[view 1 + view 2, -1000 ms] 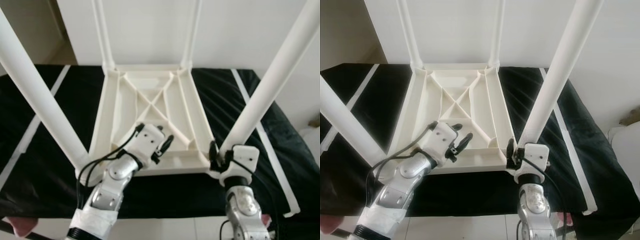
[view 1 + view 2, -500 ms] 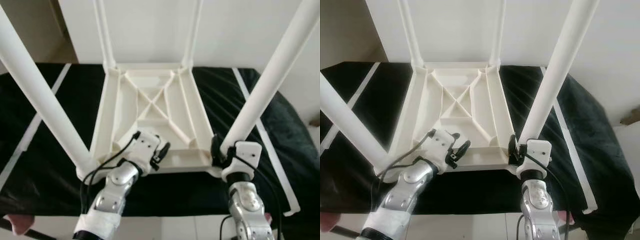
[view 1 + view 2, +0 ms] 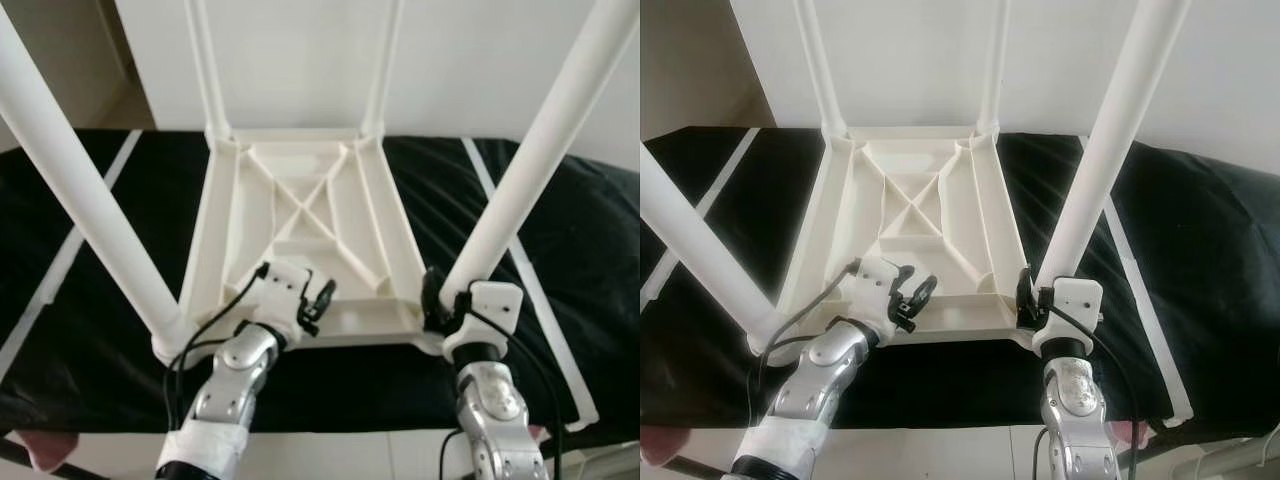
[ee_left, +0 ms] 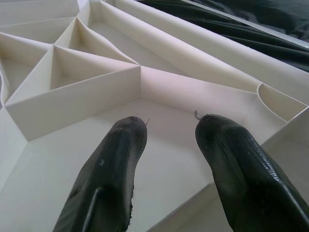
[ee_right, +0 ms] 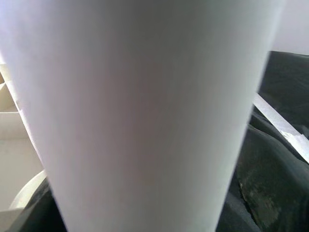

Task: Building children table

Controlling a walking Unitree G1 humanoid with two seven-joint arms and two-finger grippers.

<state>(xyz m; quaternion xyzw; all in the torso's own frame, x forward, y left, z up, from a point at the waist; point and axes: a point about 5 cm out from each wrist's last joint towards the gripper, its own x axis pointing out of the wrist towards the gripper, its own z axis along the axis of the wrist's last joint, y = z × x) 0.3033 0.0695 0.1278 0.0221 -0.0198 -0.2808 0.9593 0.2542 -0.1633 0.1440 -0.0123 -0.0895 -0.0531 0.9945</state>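
The white table [image 3: 300, 225] lay upside down on a black cloth [image 3: 90, 250], with its ribbed underside facing up. All four legs were on and stuck up into the air. The near right leg [image 3: 530, 170] and the near left leg [image 3: 75, 190] leaned toward the camera, and the two far legs [image 3: 385, 65] stood at the back corners near a white wall [image 3: 300, 50].

The right gripper [image 3: 437, 305] was at the bottom of the near right leg, right where the leg joins the table corner. Its fingers were pressed around the leg, holding it. In the right wrist view the leg [image 5: 145, 106] was so close that it looked like a big white post.

The left gripper [image 3: 318, 300] was over the near edge of the table. Its two black fingers [image 4: 116, 164] were spread apart and held nothing. They pointed about level over one of the hollow spaces between the ribs [image 4: 72, 96].

White stripes [image 3: 520, 270] ran along the cloth on both sides of the table.
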